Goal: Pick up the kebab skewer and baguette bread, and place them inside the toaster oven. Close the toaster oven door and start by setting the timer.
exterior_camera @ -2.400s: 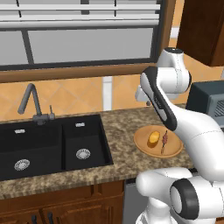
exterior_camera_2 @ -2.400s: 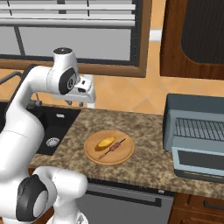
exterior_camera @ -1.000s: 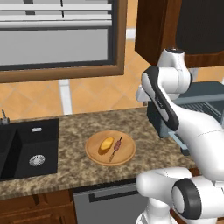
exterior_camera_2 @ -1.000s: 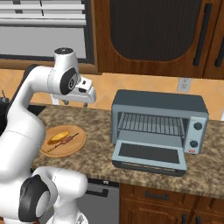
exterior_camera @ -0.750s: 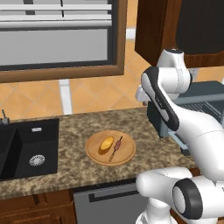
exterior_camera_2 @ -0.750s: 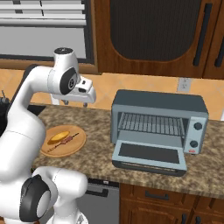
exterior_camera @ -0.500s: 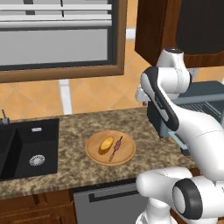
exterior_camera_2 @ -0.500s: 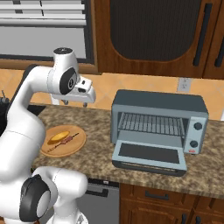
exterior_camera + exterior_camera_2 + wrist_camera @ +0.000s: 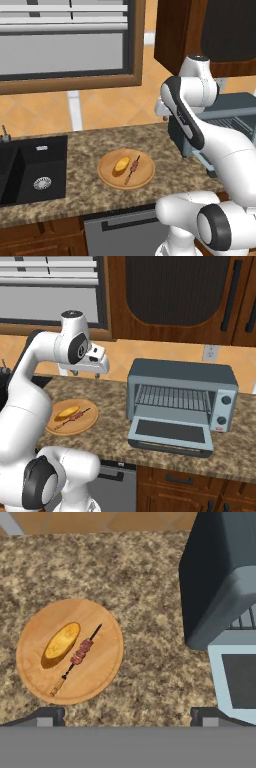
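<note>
A round wooden plate point(image 9: 146, 176) point(image 9: 86, 425) point(image 9: 102, 672) on the granite counter carries the golden baguette bread point(image 9: 121, 165) point(image 9: 67, 412) point(image 9: 61, 642) and, beside it, the thin kebab skewer point(image 9: 132, 170) point(image 9: 78, 416) point(image 9: 80, 653). To their right stands the blue-grey toaster oven point(image 9: 180, 375) point(image 9: 234, 106) point(image 9: 215, 577), with the toaster oven door point(image 9: 170, 432) point(image 9: 240, 679) dropped open and its wire rack showing. My gripper point(image 9: 96, 370) point(image 9: 162, 109) point(image 9: 127, 719) hangs high above the counter between plate and oven. It is open and holds nothing.
A black sink point(image 9: 30, 175) lies at the left of the counter. Two knobs point(image 9: 226, 401) sit on the oven's right front panel. There is a wall outlet point(image 9: 210, 352) behind the oven, and dark wooden cabinets hang above.
The base drove right early on, so sink and plate slid left and the toaster oven came into view. Over the last second nothing has moved; the gripper stays open.
</note>
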